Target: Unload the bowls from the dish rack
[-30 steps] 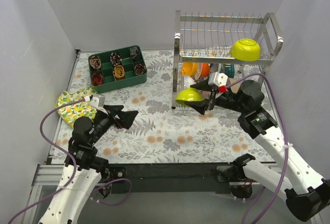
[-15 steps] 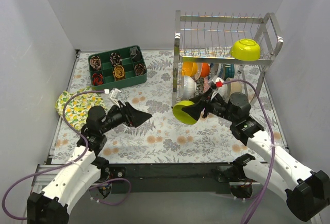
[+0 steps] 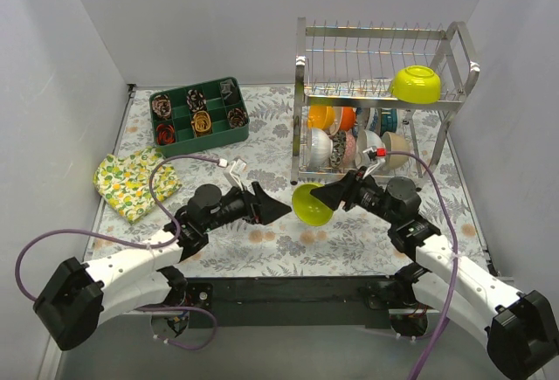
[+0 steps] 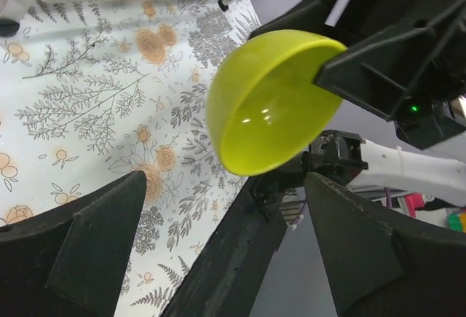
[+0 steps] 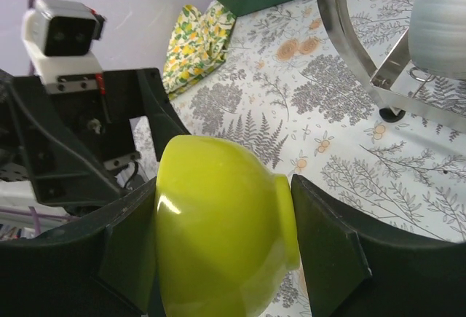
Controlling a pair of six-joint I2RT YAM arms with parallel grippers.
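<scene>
1. Since a second ago, your right pincer (image 3: 328, 197) has lowered the lime-green bowl (image 3: 310, 206) in front of the dish rack (image 3: 384, 48), and your left arm has stretched in to meet it.
2. Your right pincer grips the bowl. Your left pincer (image 3: 279, 210) gapes wide, just short of it.
3. Seat your left jaws on the rim before the right lets go.
4. Both arms reach low, tips facing.

Lime bowl (image 3: 310, 206) in right gripper (image 3: 327, 199)

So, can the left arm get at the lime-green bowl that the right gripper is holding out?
Probably yes. The left gripper is open and points at the held bowl, with nothing between them. The right gripper grips it from the other side, so the near rim looks free.
</scene>
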